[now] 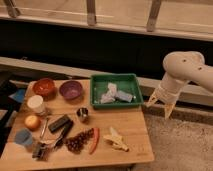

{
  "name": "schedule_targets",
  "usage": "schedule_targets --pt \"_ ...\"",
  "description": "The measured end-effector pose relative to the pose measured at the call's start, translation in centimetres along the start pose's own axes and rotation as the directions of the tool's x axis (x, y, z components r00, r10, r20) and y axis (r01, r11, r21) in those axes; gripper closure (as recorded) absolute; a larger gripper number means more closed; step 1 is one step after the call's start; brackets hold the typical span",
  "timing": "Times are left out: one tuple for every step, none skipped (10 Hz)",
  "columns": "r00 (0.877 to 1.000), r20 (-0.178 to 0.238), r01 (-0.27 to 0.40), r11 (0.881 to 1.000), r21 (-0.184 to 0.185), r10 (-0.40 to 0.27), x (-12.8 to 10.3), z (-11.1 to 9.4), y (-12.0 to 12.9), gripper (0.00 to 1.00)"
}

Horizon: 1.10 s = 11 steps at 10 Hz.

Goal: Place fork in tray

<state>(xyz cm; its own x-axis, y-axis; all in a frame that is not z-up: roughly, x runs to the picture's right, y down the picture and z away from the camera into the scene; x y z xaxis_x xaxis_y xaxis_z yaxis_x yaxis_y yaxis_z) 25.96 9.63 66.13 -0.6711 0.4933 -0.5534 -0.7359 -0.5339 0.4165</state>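
The fork (44,127) is a slim silvery utensil lying flat on the wooden table (130,125), just left of a black block (59,123). Up at the table's back right sits the green tray (115,76), which holds a few pale packets. My gripper (159,106) hangs off the table's right edge, below the white arm (182,70) and just right of the tray. Its two fingers point down, spread open, with nothing between them. It is far from the fork.
A red bowl (44,86) and a purple bowl (70,90) stand at the back left. A white cup (35,104), orange (32,121), blue cup (23,137), metal cup (82,115), dark-handled tool (61,136), grapes (77,142), red chili (94,140) and banana (115,139) crowd the table.
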Motion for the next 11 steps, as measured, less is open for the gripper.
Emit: schedule_targets --pt "1.000 0.000 0.000 1.000 0.000 0.000 0.0 0.0 0.0 0.35" --pt "1.000 0.000 0.000 1.000 0.000 0.000 0.0 0.0 0.0 0.35" --pt "1.000 0.001 0.000 1.000 0.000 0.000 0.0 0.0 0.0 0.35" --pt "1.000 0.002 0.000 1.000 0.002 0.000 -0.1 0.0 0.0 0.35" --pt "1.000 0.002 0.019 1.000 0.023 -0.019 -0.3 0.4 0.3 0.35" --pt "0.999 -0.002 0.046 0.998 0.031 -0.046 -0.2 0.8 1.2 0.35" --pt "0.997 -0.007 0.077 0.996 0.038 -0.077 0.2 1.3 2.5 0.35" --pt "0.993 -0.014 0.116 0.992 0.042 -0.116 0.8 1.7 4.5 0.35" --pt "0.989 -0.023 0.149 0.988 0.038 -0.149 1.5 2.1 6.4 0.35" --pt "0.983 -0.031 0.179 0.983 0.029 -0.178 2.3 2.3 8.2 0.35" --pt "0.970 -0.045 0.239 0.971 0.003 -0.239 4.0 2.7 11.6 0.35"
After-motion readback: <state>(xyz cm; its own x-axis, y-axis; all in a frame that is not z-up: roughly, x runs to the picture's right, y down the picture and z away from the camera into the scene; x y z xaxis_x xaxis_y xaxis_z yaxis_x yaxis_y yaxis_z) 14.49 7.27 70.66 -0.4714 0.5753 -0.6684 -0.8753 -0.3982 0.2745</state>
